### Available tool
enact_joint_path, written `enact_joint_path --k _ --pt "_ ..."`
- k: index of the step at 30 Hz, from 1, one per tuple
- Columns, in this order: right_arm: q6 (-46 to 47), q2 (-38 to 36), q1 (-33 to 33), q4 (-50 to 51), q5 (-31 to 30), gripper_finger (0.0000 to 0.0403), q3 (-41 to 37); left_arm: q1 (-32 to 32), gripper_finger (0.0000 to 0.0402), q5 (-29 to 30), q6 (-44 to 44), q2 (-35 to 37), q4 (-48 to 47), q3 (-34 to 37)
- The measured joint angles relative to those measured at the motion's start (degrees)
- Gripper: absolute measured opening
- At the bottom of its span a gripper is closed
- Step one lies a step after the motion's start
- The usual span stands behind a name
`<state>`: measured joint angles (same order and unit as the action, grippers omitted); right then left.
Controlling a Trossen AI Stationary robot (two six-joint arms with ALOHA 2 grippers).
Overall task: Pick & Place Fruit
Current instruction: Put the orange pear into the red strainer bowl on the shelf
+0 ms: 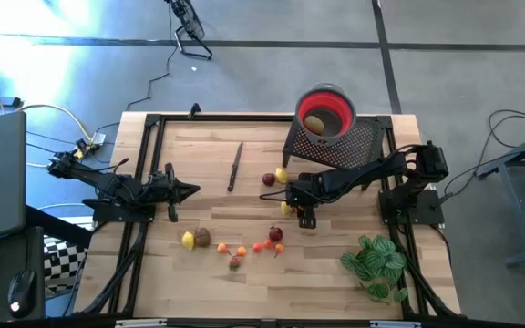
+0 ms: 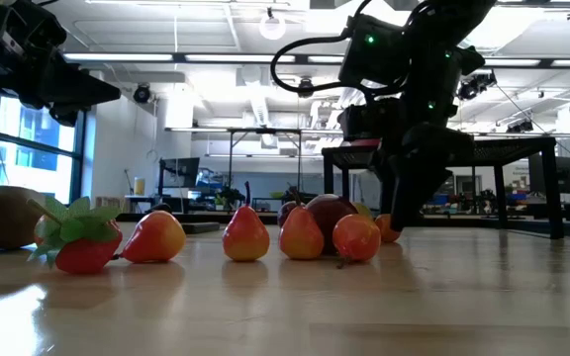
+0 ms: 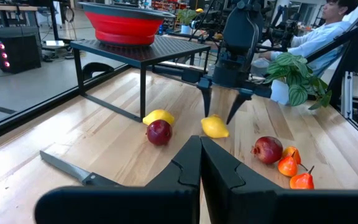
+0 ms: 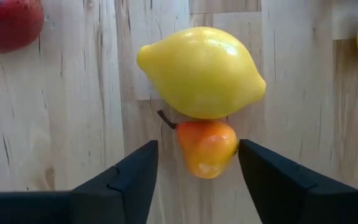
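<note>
My right gripper [image 4: 197, 147] points steeply down, open, near the table's middle right. Its two fingers [image 4: 135, 174] stand on either side of a small orange-red pear-shaped fruit [image 4: 207, 147], which lies on the wood against a yellow lemon [image 4: 201, 71]. The left wrist view shows that lemon [image 3: 214, 126] right below the gripper [image 3: 220, 117]. More fruit lies around: a red one [image 1: 269, 179] beside a second yellow one [image 1: 282, 174], and a row nearer the front [image 1: 235, 246]. My left gripper [image 1: 190, 190] waits shut at the left, pointing level.
A red bowl [image 1: 326, 111] with fruit inside stands on a dark mesh stand [image 1: 354, 146] at the far right. A thin dark knife [image 1: 235, 166] lies left of centre. A green plant [image 1: 375, 262] sits at the near right corner. A person [image 3: 316, 37] sits beyond the table.
</note>
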<state>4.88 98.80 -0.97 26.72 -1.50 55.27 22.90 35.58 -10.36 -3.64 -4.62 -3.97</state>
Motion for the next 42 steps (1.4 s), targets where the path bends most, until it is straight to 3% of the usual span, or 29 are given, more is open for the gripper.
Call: enact_joint_path --k 17,33,42 --pt "0.0 0.0 0.0 -0.1 0.0 0.0118 0.0 0.0 0.0 0.0 0.0 0.0 0.0 0.0" --pt "1.9 0.0 0.0 0.0 0.3 0.0113 0.0 0.0 0.0 0.0 0.0 0.0 0.0 0.0" --pt "6.1 -3.5 -0.2 0.1 4.7 0.0108 0.0 0.0 0.0 0.0 0.0 0.0 0.1 0.0"
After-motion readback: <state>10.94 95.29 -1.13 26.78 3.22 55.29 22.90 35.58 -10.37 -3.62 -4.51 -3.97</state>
